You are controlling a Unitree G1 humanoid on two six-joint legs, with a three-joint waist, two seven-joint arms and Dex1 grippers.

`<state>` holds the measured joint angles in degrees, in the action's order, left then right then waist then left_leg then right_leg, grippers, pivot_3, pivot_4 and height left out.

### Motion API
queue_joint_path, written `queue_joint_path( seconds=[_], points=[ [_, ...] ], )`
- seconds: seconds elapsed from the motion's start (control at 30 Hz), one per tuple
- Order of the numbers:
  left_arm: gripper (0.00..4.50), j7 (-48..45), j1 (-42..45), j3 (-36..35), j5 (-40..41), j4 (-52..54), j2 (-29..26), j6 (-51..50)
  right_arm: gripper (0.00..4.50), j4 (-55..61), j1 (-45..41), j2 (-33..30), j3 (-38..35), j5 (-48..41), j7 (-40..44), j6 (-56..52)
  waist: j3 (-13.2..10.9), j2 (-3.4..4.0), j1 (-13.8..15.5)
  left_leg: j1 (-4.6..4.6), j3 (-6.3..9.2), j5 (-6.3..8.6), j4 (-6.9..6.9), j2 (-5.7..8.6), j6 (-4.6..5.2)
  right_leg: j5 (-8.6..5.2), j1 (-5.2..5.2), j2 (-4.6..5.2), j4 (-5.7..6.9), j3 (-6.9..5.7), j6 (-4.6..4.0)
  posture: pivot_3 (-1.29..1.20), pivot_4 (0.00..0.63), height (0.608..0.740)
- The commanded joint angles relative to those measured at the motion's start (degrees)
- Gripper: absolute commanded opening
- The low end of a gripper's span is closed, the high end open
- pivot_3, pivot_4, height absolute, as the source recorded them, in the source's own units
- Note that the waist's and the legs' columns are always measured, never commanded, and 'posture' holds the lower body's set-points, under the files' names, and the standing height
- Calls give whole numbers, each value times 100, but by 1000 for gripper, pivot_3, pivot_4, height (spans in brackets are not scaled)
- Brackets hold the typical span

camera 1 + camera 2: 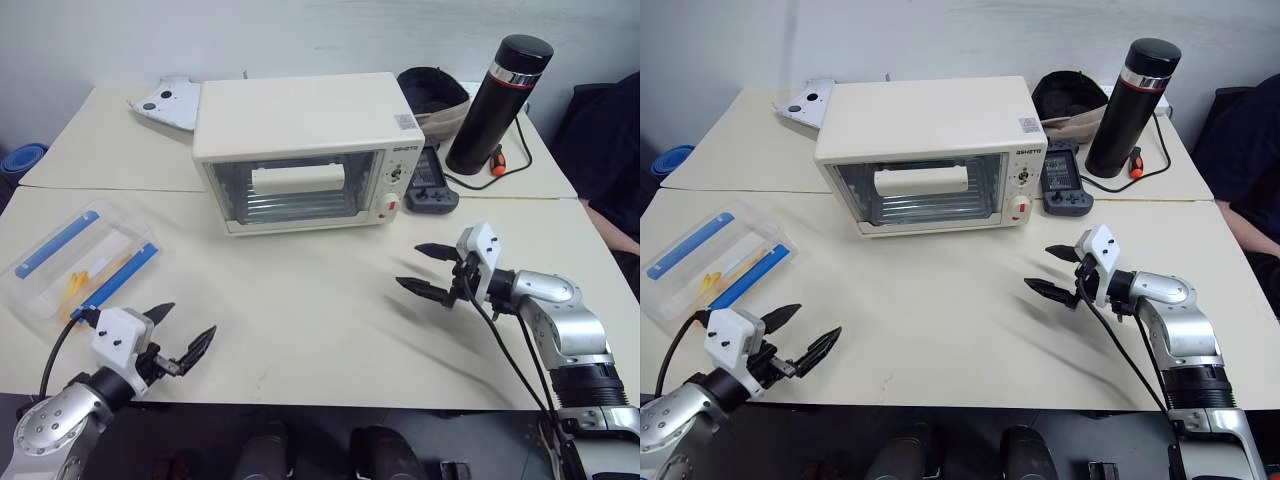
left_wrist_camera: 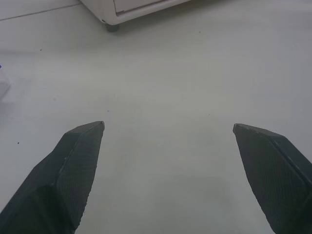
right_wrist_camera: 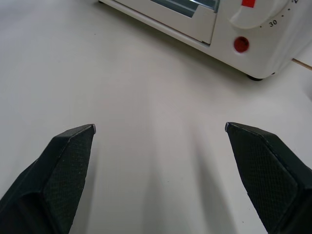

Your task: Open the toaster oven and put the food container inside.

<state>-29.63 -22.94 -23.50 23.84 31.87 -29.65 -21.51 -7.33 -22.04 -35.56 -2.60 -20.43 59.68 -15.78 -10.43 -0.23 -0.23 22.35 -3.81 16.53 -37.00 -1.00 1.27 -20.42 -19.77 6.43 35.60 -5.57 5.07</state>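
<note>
- Left eye view: the toaster oven point(image 1: 300, 150) stands towards the far side of the near table point(image 1: 320, 330), its glass door shut and its white bar handle point(image 1: 298, 180) across the glass.
- A wire rack shows behind the glass; the knobs and a red button point(image 1: 392, 206) sit on the panel at the oven's right end.
- The food container point(image 1: 75, 265) lies flat near the table's left edge, well apart from the oven, with blue clip strips on its long sides and yellow-orange sticks inside.
- The left gripper point(image 1: 178, 338) hovers over the table's near edge, just beside the container's near corner but not touching it; its two black fingers are spread wide and hold nothing.
- The right gripper point(image 1: 432, 270) hangs over the table in front of the oven's right end, apart from it, its fingers likewise spread wide and empty.
- In the right wrist view, the red button point(image 3: 241, 44) and a dial lie beyond the parted fingertips point(image 3: 78, 141).
- Beside the oven on the right stand a tall black thermos point(image 1: 497, 100), a dark handheld controller point(image 1: 430, 185) and a black cap point(image 1: 432, 92).
- A white bracket-like part point(image 1: 168, 102) lies on the far table, left of the oven.
</note>
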Motion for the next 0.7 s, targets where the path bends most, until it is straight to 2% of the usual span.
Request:
queue_joint_path(
  seconds=[0.03, 0.3, 0.43, 0.53, 0.7],
  points=[
    [4500, -23, 22, 61, -200, 15, -118, 85, 4469, 407, -4, -39, 27, -161, 144, -97, -2, 3, 1, 0, 0, 0, 1, 0, 0, 0, 0, 0, 0, 0, 0, 0, 150, 740],
    [4500, -5, 225, 12, 216, 146, 7, -219, 4469, 601, -214, 110, -26, -464, 111, -581, -3, 5, -10, 1, 3, 2, 1, 0, -1, 0, -1, 2, -2, 1, 0, 0, 150, 740],
    [4500, 26, 460, -100, 986, 447, 80, -590, 4469, 872, -374, 295, 183, -703, 182, -1012, -4, 7, -7, 2, 5, 2, 2, -1, -2, 0, -2, 2, -2, 0, 0, 0, 150, 740],
    [4500, -4, 725, -121, 1271, 603, -192, -927, 4469, 990, -679, 463, 349, -753, 141, -1186, -5, 8, -9, 2, 7, 2, 1, -1, -3, 0, -2, 2, -1, 0, 0, 0, 150, 740],
    [4500, -118, 1383, -682, 2408, 879, -983, -1575, 4469, 732, -1625, 856, 440, -882, 30, -1465, -12, 19, -42, 5, 8, -2, 1, 0, -8, -1, -10, 2, 5, 0, -2, 0, 150, 740]
  ],
)
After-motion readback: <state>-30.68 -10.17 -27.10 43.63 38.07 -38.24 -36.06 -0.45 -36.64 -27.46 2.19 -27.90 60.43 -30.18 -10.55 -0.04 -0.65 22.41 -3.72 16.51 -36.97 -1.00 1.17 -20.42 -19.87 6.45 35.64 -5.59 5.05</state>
